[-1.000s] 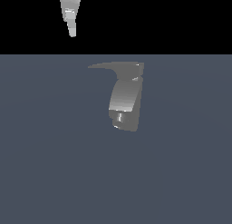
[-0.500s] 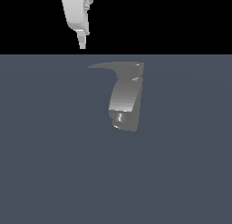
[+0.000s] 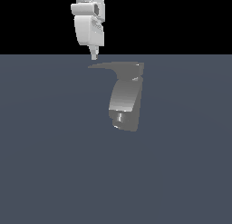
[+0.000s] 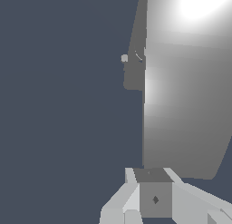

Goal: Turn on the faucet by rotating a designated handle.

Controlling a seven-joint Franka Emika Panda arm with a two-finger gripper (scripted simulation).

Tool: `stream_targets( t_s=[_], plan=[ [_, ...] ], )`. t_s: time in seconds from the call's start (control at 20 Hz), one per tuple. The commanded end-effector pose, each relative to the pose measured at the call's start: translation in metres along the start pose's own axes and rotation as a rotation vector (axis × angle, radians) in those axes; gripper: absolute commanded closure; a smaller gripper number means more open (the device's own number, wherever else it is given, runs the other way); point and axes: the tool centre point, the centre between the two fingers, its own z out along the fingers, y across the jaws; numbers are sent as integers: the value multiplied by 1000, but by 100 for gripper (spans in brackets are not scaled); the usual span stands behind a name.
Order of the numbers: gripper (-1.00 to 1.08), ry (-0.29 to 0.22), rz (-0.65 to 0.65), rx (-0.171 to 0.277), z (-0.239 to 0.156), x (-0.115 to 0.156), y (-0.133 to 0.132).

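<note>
Grey surface (image 3: 45, 173), black background; fingers (image 3: 94, 55) pressed together above handle (image 3: 106, 65) tip at upper centre; faucet (image 3: 127, 100) unturned.

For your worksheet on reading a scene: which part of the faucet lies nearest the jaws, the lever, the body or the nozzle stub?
The handle: its thin pointed tip sits just below the gripper, while the faucet body and nozzle stub hang lower.

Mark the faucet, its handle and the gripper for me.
faucet (image 3: 127, 100): exterior view, middle of the curved body.
handle (image 3: 108, 65): exterior view, flat blade partway toward its pointed tip.
gripper (image 3: 94, 56): exterior view, lowest tip of the arm, just above the handle's point.
</note>
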Motion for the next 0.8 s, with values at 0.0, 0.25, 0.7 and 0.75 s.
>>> stream_targets(
  t_s=[0.0,0.25,0.7,0.75],
  plan=[
    [108,1,60,0,8,6,-13],
    [108,1,153,-2,20,19,-31],
    [108,-1,223,-3,28,29,-44],
    [108,-1,221,-3,28,29,-44]
  ],
)
